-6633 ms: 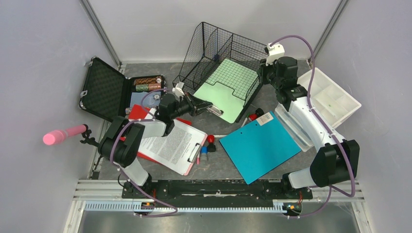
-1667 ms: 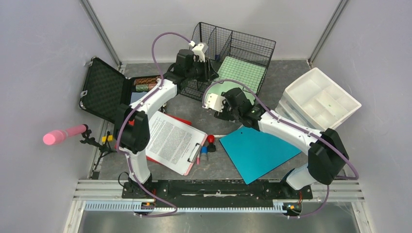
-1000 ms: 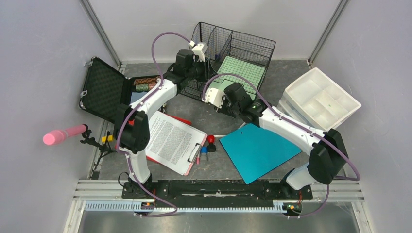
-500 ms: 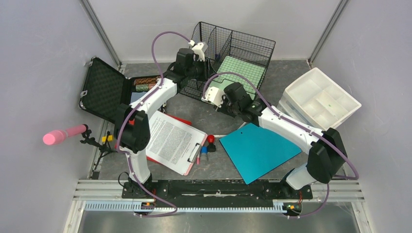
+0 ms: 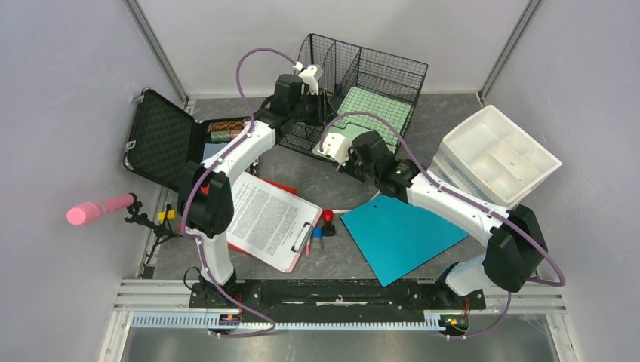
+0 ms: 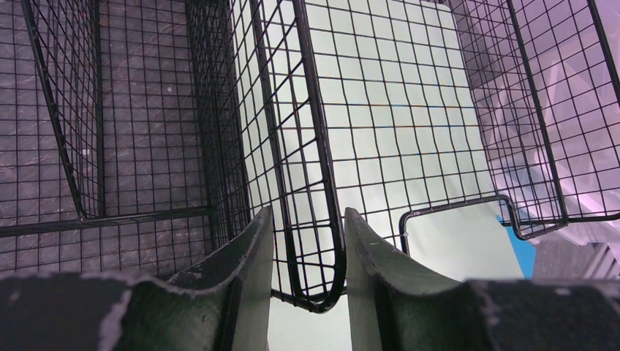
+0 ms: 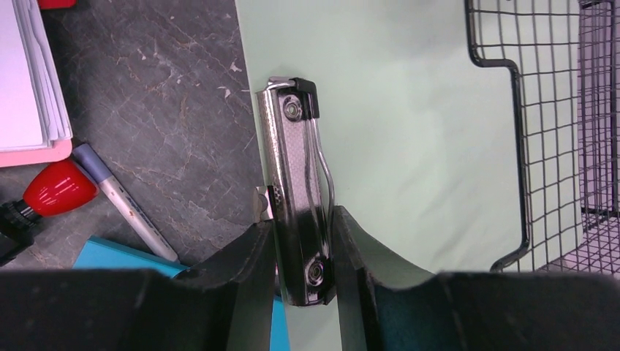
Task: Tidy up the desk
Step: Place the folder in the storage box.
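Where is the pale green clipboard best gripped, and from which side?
By its metal clip, from above, at the end sticking out of the wire tray. The clipboard lies flat and offers no easy edge, while the clip stands raised. The right gripper straddles its width.

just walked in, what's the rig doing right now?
Both arms are working at the wire basket at the back of the desk. The left tool is clamped on one of its wire walls. The right tool is shut on the metal clip of the pale green clipboard, which lies partly inside the basket with its clip end sticking out. A teal board lies loose nearby.
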